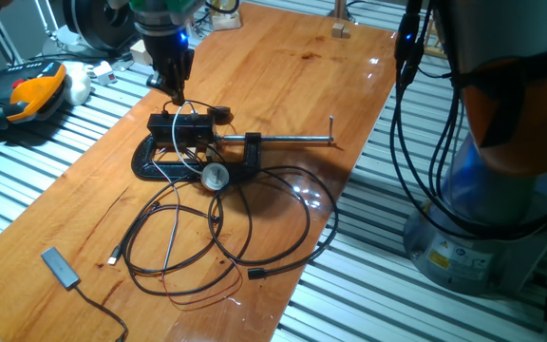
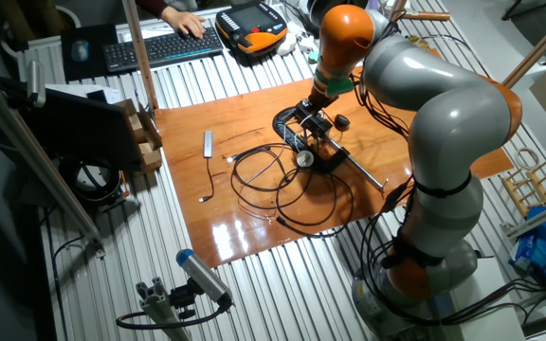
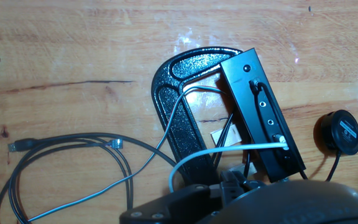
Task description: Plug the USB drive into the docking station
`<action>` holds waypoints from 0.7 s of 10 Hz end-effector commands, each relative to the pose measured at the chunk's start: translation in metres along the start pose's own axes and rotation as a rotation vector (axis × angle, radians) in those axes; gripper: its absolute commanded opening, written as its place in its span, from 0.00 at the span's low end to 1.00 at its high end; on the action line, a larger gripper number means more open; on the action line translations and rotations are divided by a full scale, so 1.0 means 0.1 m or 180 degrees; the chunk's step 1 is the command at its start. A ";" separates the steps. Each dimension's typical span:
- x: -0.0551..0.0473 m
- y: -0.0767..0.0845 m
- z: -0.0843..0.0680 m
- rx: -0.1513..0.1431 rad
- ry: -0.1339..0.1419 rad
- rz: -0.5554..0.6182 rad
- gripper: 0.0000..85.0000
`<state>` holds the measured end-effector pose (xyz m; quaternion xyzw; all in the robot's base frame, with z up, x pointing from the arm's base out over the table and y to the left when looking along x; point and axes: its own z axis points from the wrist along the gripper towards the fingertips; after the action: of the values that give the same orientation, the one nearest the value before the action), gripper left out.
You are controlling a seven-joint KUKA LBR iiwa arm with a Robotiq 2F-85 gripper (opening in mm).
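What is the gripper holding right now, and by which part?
It cannot be told. The gripper hangs just above the docking station, and its fingertips are shut, but they are too small and hidden to show whether there is a USB drive between them.

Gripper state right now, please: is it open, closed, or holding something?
Gripper: it hangs just above the docking station, closed, but its fingertips are too small and dark to tell whether it is holding the USB drive.

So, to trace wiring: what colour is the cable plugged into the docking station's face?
White cable on the black docking station; hand view shows it best.
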<state>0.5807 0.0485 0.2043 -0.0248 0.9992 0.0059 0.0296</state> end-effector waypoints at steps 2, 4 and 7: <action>0.00 0.00 0.04 0.0004 -0.0028 0.0006 0.00; -0.03 -0.01 0.07 -0.0005 -0.0043 0.0001 0.00; -0.04 -0.01 0.08 -0.0010 -0.0039 -0.0003 0.00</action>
<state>0.5848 0.0481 0.1969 -0.0254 0.9990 0.0073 0.0356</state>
